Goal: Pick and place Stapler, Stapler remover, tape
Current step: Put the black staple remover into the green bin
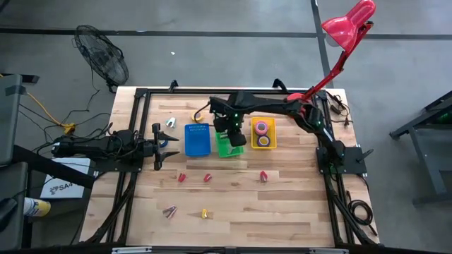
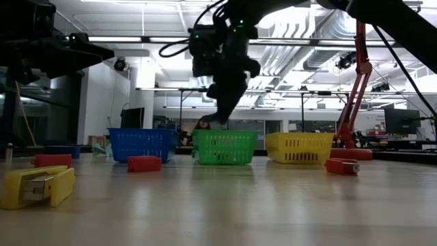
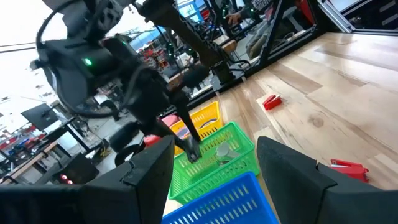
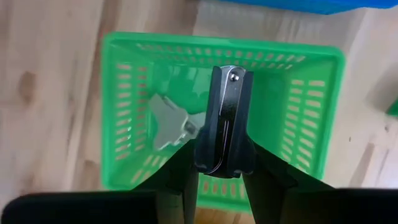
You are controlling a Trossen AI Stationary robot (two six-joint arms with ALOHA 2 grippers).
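Staple remover (image 4: 224, 118) in the spotlight: a dark, chrome-riveted claw held upright, pinched in the right gripper (image 4: 219, 163) directly above the green bin (image 4: 127, 112). It looks light, stiff and a touch slick along its curved metal, so the grip low on its flat sides seems the sound place to take it (a pinch nearer the rivet would likely let it pivot). Another remover, silvery (image 4: 169, 122), lies on the bin's floor just below, so a release from here would probably land one beside or atop the other, no harm to either.

Widening out on the counter (image 1: 282, 212): the blue bin (image 1: 197, 139) sits close to the green one on one side, and the yellow bin (image 1: 263, 133) sits just beside it on the other, holding pink and purple tape rolls (image 1: 262, 128). Red staplers (image 1: 263, 176) lie well apart in the open, with a yellow stapler (image 1: 205, 213) nearer the front edge. Nothing blocks the drop.

Off to the side, the left gripper (image 1: 157, 147) waits near the blue bin with jaws spread and nothing between them.
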